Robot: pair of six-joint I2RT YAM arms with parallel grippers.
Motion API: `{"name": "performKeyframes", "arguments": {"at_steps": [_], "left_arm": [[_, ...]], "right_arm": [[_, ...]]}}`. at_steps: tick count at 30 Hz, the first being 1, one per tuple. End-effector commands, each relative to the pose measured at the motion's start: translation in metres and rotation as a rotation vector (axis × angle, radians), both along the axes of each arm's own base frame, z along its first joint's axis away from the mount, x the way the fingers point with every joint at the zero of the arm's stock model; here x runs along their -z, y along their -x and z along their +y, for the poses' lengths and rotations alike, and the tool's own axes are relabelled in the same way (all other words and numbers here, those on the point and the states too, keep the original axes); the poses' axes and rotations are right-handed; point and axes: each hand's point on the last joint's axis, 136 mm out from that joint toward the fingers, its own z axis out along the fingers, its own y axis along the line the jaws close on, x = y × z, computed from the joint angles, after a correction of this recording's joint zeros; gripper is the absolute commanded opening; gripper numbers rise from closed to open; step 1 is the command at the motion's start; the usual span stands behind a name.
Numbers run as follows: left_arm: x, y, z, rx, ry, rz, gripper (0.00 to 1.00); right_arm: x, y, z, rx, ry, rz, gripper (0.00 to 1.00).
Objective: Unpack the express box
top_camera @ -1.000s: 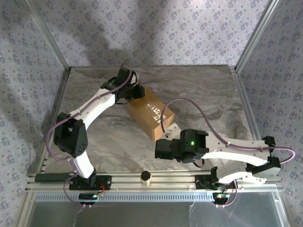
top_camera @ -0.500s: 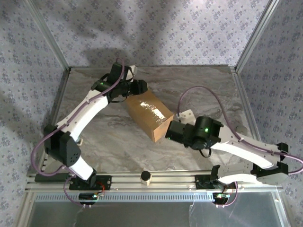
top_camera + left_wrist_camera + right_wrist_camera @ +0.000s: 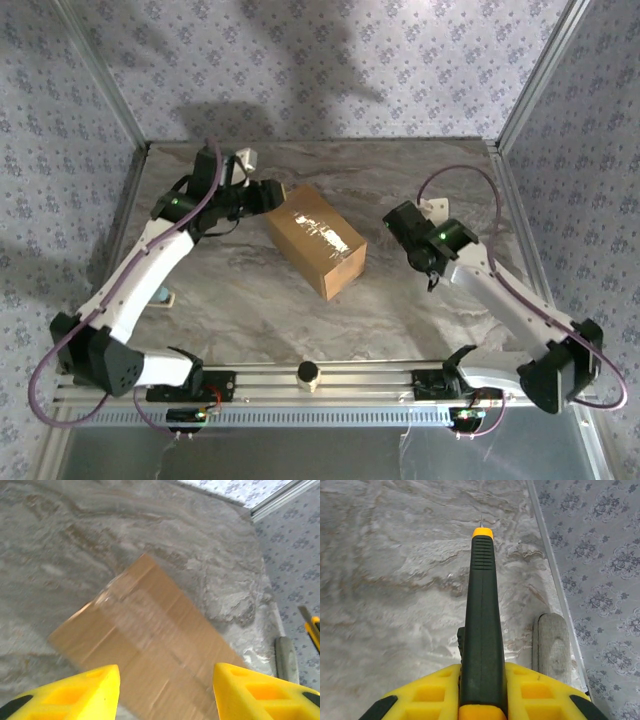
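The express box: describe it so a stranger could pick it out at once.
Start at the grey marbled table inside the wallpapered enclosure. Near its middle lies the express box, set at a slant. Unlike the small grey block by the right edge, it is a tan cardboard carton with glossy clear tape along its top.

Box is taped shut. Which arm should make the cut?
Right, likely: the right gripper is shut on the cutter, though aimed away from the express box. The left gripper is open and empty by the box, suited to steadying it.
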Motion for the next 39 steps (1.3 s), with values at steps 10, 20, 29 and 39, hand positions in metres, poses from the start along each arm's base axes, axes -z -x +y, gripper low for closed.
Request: {"name": "performKeyframes", "arguments": {"at_steps": [10,20,29,39], "left_arm": [[0.015,0.033,0.056,-0.122,-0.052,0.028,0.55],[0.021,0.034,0.066,-0.146,-0.051,0.042,0.55],[0.027,0.031,0.065,-0.142,-0.035,0.058,0.55],[0.059,0.028,0.041,-0.086,0.068,0.139,0.59]], "right_arm": [[0.065,-0.078,-0.010,0.135,0.123,0.112,0.00],[0.123,-0.099,-0.017,0.200,0.167,0.242,0.02],[0.133,-0.105,-0.010,0.184,0.152,0.287,0.43],[0.095,-0.110,0.032,0.054,-0.112,0.217,0.58]]}}
